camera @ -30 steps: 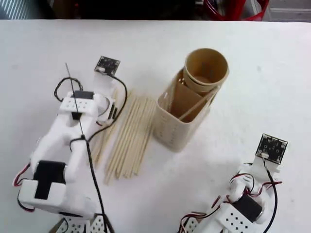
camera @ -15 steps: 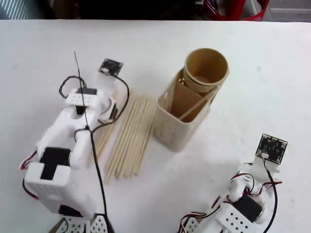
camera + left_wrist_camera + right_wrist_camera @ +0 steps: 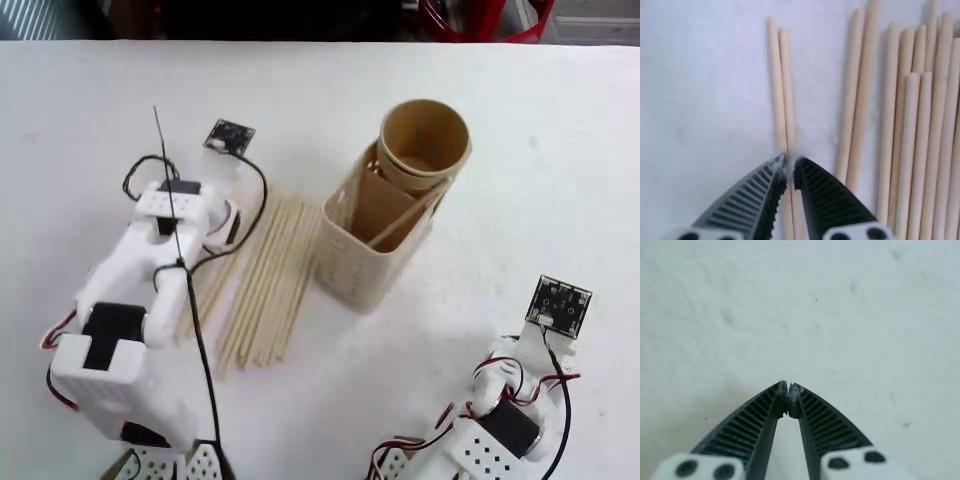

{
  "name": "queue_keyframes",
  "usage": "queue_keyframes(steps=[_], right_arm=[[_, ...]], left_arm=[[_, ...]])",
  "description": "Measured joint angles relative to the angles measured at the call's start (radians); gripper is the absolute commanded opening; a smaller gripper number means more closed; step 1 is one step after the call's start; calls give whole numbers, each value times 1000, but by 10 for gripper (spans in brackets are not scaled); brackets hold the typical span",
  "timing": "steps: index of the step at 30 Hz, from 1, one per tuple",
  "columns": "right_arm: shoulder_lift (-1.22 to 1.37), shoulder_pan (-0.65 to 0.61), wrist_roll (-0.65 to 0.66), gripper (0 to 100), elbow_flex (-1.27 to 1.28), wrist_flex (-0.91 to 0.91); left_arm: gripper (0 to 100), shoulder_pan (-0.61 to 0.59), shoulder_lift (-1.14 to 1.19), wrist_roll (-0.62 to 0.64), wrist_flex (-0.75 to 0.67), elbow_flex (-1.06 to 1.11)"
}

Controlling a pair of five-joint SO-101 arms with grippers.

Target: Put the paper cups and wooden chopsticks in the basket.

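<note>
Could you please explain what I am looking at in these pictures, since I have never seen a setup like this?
These are two small white robot arms at a white table. The high view looks down from a fixed camera. The other two pictures come from a camera on each arm's wrist, looking along its gripper. The left arm leans over a row of wooden chopsticks lying on the table. The left gripper is all but shut just above two of them and holds nothing that I can see. The right arm sits apart, and the right gripper is shut over bare table. Between the arms stands a basket with stacked paper cups and at least one chopstick already in it.
</note>
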Motion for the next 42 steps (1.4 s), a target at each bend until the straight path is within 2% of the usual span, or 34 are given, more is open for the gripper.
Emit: queue_keyframes(steps=[6,15,22,26,29,42], right_arm=[[0,0,0,18,0,0],[0,0,0,18,0,0],[0,0,0,18,0,0],[0,0,0,18,0,0],[0,0,0,18,0,0],[0,0,0,18,0,0]], left_arm=[[121,15,3,-3,51,-8],[106,15,5,-3,89,-11],[106,32,25,25,192,-38],[98,34,74,32,236,-97],[21,34,129,34,287,-167],[22,38,146,51,384,-322]])
